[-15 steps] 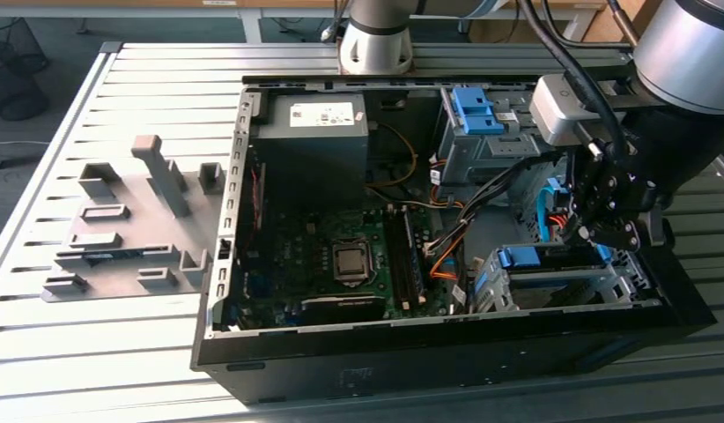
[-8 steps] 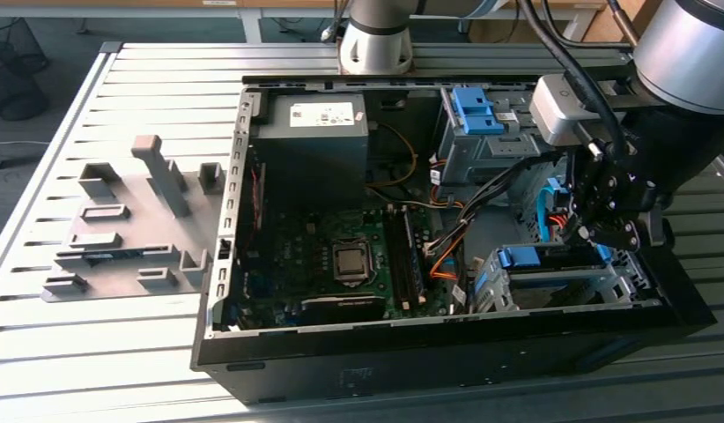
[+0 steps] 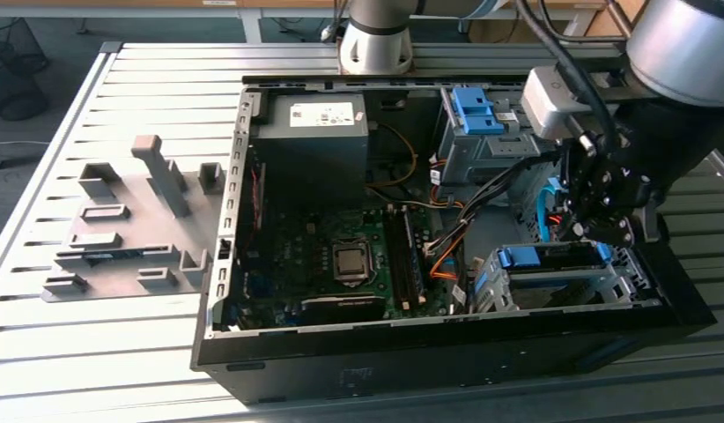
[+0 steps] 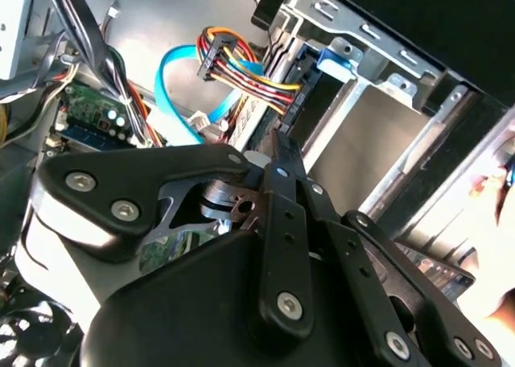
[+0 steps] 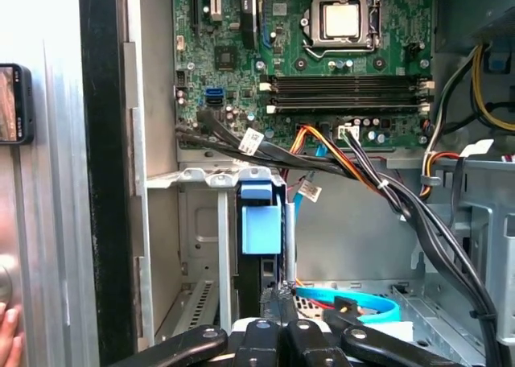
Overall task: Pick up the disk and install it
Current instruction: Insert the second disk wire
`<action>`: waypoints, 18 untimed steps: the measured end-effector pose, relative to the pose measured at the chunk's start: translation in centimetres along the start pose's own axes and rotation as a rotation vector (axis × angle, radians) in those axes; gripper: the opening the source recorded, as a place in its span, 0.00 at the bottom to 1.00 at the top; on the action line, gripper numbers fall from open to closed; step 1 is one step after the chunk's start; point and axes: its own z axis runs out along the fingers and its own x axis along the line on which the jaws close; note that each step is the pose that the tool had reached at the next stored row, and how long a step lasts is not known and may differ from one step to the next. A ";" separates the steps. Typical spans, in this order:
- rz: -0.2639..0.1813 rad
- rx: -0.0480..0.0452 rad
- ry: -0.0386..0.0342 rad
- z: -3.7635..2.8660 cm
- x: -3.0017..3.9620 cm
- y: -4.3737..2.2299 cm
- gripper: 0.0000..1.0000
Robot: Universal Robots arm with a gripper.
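The disk (image 3: pixel 550 256) stands on edge in the grey drive bay (image 3: pixel 520 291) at the near corner of the open computer case, on the exterior view's right. Its bright blue carrier (image 5: pixel 261 222) faces up between the bay's metal walls. My gripper (image 3: pixel 603 231) hangs just above the bay and looks shut. In the first wrist view the gripper (image 5: pixel 282 294) has its tips pressed together right at the disk's silver edge. I cannot tell whether they pinch that edge. In the second wrist view the gripper (image 4: pixel 278 154) is among the cables.
A second drive bay with a fixed blue bracket (image 3: pixel 480 110) sits further back. A blue cable (image 5: pixel 346 307) and orange wire bundles (image 4: pixel 241 65) run beside the gripper. The motherboard (image 3: pixel 338 256) covers part of the case floor. A grey fixture (image 3: pixel 127 229) lies on the table. A hand (image 4: pixel 491 214) is near the case.
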 end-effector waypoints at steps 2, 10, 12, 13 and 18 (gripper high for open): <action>0.000 0.0000 -0.0001 -0.76 0.00 -0.05 0.11; 0.000 0.0001 -0.0002 -2.08 0.03 0.95 0.11; 0.000 0.0001 -0.0002 -2.30 0.04 1.11 0.11; 0.000 0.0001 0.0000 -2.52 0.03 1.11 0.11; 0.000 0.0001 -0.0001 -3.59 -0.05 1.05 0.11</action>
